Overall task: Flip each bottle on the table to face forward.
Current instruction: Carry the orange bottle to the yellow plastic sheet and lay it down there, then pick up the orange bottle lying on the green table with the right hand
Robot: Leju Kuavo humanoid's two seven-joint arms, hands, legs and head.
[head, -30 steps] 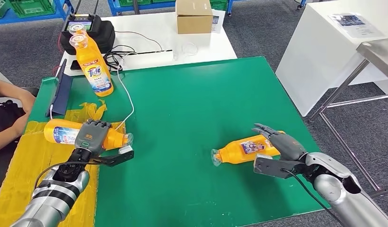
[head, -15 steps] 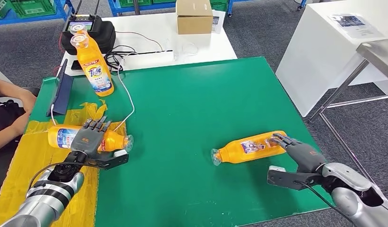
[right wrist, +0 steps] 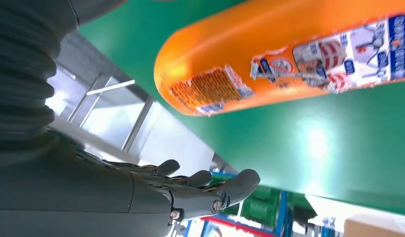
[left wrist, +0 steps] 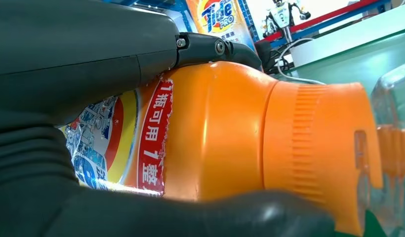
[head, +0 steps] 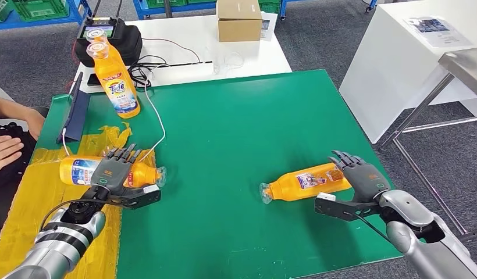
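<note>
Head view | L hand [head: 113,172] grips bottle [head: 85,169] (lying) | R hand [head: 364,177] open

Green worktop [head: 236,116] with a yellow patch [head: 27,197] at one corner. Four orange bottles: left bottle [head: 79,168] blue-and-white labelled, right bottle [head: 306,183] with a torn multicoloured label, upright bottles [head: 115,81] clear-capped. Dark grey hands, left hand [head: 111,171], right hand [head: 364,177].
</note>
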